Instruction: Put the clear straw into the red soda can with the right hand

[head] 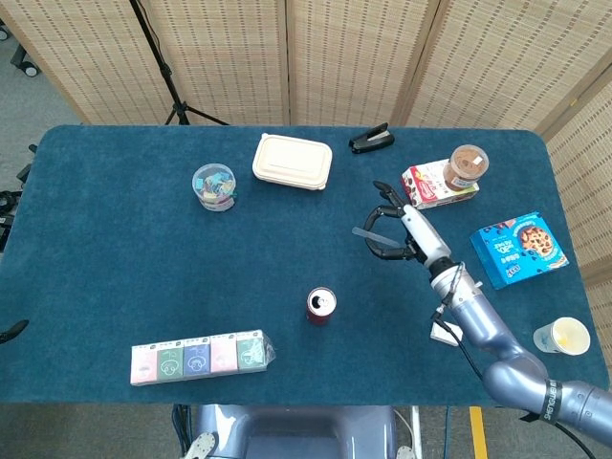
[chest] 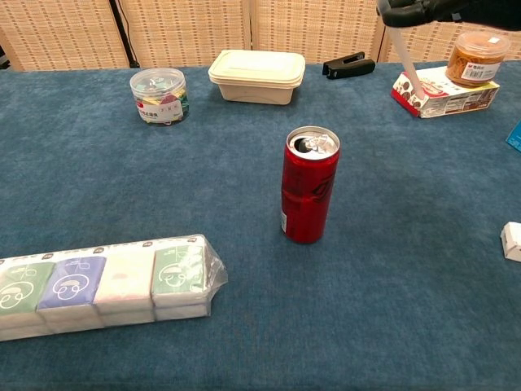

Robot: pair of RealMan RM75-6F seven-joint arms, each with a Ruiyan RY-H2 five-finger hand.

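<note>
Tissue packs: nearest, left of the can, no obstacle.
Red soda can: upright mid-table, opening small.
Right hand: fingers pinching the clear straw, raised well right of the can.
Risk: slanted straw misses the hole — or tips the can.
Left hand: unseen.

You are working under bright, even overhead light; the dark blue felt tabletop is showing only faint, soft shadows. Glare is glinting off the red aluminium soda can's silver top. Both views are staying sharp.
</note>
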